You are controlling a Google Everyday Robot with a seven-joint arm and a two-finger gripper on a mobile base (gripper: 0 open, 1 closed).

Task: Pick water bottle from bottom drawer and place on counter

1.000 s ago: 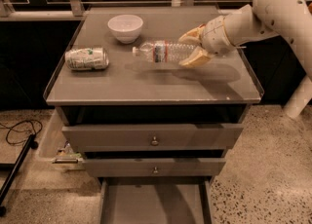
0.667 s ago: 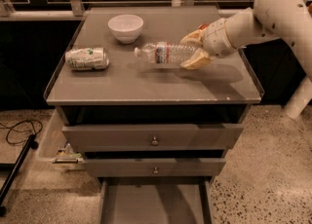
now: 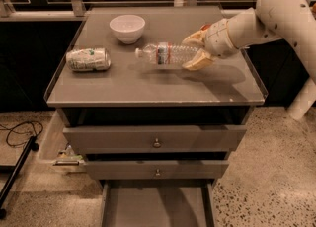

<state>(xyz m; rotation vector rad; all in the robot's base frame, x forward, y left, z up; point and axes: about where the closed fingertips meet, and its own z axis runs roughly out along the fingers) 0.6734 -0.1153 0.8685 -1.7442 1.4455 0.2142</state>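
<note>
The water bottle [image 3: 165,55] is clear with a red-and-white label band. It lies on its side on the counter [image 3: 148,85], cap pointing left. My gripper [image 3: 196,51] comes in from the right and is open around the bottle's base end, one yellowish finger above and one below. The bottom drawer [image 3: 157,206] is pulled open at the bottom of the view, and the part of its grey floor that shows is bare.
A white bowl [image 3: 127,28] stands at the counter's back left. A crushed silver-green can [image 3: 88,59] lies on its side at the left. Two upper drawers with round knobs [image 3: 157,143] are slightly open. A black cable [image 3: 17,137] lies on the floor at left.
The gripper and the bottle have shifted slightly; the bottle lies sideways on the counter's middle. Nothing else has moved.
</note>
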